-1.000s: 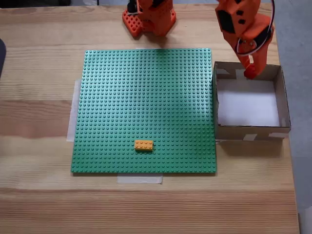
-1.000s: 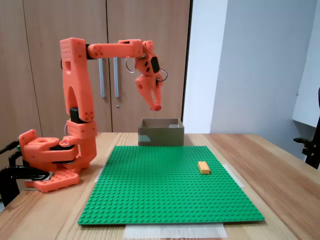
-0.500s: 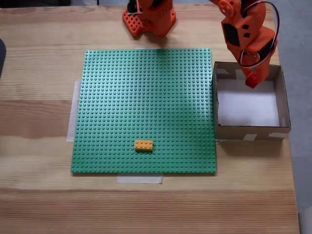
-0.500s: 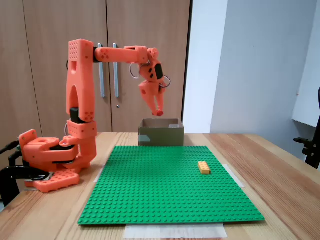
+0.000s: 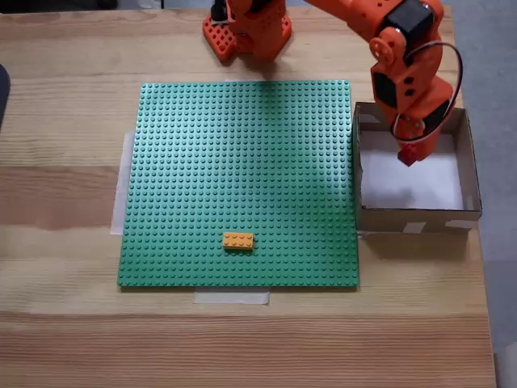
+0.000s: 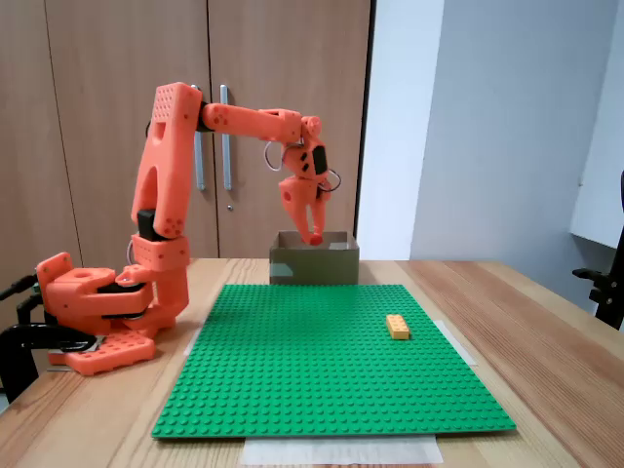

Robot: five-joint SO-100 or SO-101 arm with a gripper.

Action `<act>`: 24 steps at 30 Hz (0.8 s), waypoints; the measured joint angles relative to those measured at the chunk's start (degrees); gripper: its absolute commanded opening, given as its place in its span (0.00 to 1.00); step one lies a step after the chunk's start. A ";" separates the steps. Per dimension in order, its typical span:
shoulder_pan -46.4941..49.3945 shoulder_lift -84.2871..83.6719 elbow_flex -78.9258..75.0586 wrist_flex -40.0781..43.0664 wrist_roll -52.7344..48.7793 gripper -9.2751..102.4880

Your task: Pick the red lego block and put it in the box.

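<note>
Lower now than a moment ago, the end effector (image 5: pixel 410 153) hangs inside the rim of the box (image 5: pixel 414 218), pinching the red lego block (image 6: pixel 315 237) at its tips. Carrying looks done; only the release remains, the white floor directly beneath.

Fingers (image 5: pixel 409 153) with red lego block (image 5: pixel 409 155) above box (image 5: pixel 412 217)

No readable text, labels, brands, numbers or signs anywhere in either fixed view.
</note>
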State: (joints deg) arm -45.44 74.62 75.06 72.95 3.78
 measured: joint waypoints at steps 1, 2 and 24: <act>0.09 -0.44 -0.26 0.00 0.00 0.07; 0.09 -1.14 -0.53 0.00 0.18 0.07; -0.26 -10.11 -6.77 -1.85 0.35 0.07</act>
State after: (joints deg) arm -45.70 64.51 68.29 71.10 4.13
